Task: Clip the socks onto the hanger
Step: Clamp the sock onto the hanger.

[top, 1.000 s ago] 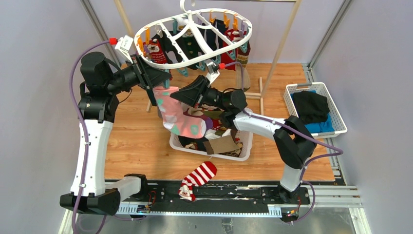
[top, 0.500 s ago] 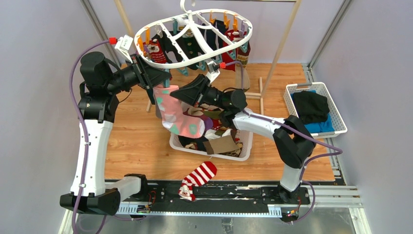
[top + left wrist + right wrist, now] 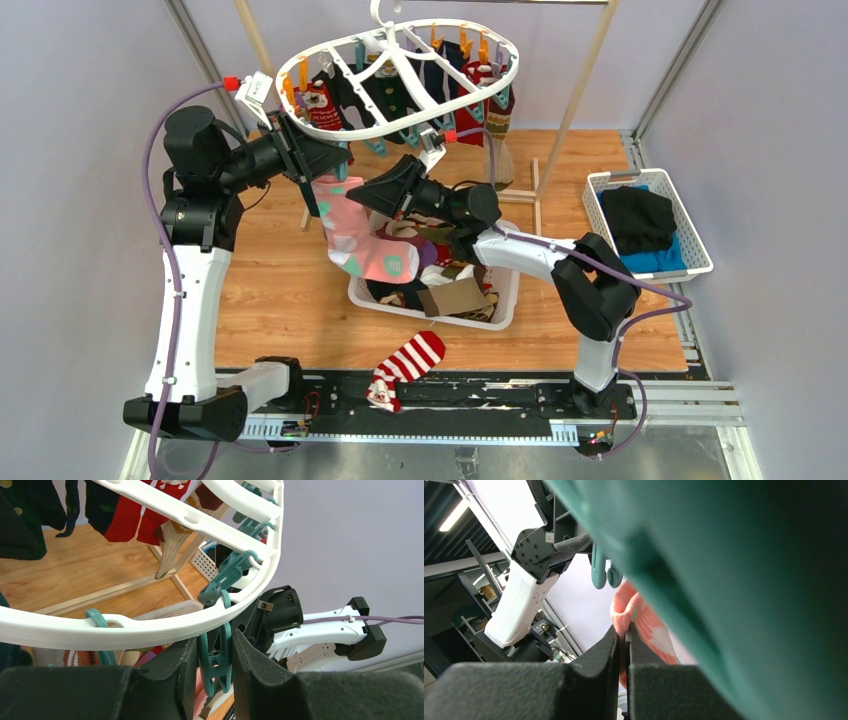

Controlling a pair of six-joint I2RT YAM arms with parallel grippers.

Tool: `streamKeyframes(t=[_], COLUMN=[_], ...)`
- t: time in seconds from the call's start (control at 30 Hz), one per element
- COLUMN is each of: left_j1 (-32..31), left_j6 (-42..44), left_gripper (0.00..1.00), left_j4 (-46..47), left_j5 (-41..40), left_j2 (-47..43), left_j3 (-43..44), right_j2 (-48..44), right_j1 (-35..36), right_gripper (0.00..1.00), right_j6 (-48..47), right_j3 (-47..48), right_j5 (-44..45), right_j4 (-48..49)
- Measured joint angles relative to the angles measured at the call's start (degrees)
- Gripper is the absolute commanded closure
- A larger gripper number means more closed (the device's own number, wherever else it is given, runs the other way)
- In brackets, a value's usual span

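The white oval hanger hangs at the top with several socks clipped on; its rim also crosses the left wrist view. My left gripper is under the hanger's near-left rim, shut on a dangling teal clothespin, which it squeezes between its pads. My right gripper is shut on the cuff of a pink sock with teal and white dots. It holds the cuff just below the clothespin's tips. The rest of the sock hangs down.
A white basket with several mixed socks stands under the right arm. A red-white striped sock lies at the near edge. A second white basket with black and blue clothes stands at the right. A wooden pole frame stands behind.
My right gripper has held the pink sock almost still, close to the clothespin in my left gripper. The left arm has held still.
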Motion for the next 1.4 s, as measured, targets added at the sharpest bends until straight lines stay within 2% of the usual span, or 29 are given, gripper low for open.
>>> streamKeyframes(t=[1.4], left_j1=[0.0], left_j6=[0.07], left_gripper=[1.0], left_j4=[0.35], left_j5=[0.24], left_j2=[0.0], left_j3=[0.0], right_j2=[0.76], right_j1=[-0.9], right_gripper=[1.0], right_j6=[1.99], right_j3=[4.22], right_j5=[0.2], right_j4=[1.46])
